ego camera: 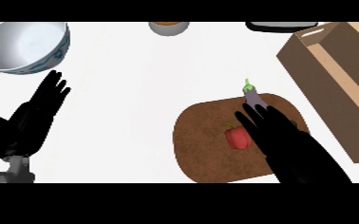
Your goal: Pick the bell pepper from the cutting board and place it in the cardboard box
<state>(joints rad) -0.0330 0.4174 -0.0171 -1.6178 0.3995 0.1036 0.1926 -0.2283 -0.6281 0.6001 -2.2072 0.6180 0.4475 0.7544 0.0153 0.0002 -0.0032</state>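
1. Hovering over the board [203,152], the right robot hand [280,133] has straight, spread fingers holding nothing.
2. At its 9 o'clock lies the pepper [239,138], likely light, stiff, glossy and slippery; grasp across its body, not the stem.
3. The left robot hand [38,109] rests spread on the worktop [140,76].
4. An eggplant [253,96] lies at the board's 12 o'clock.
5. The box [329,76] waits at 2 o'clock.

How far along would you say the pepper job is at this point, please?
Nothing is finished yet: the bell pepper lies on the cutting board. In hand: the right hand, fingers straight, is right beside it, not gripping. Left: grasp, lift, and place it in the cardboard box. The left hand rests open at left.
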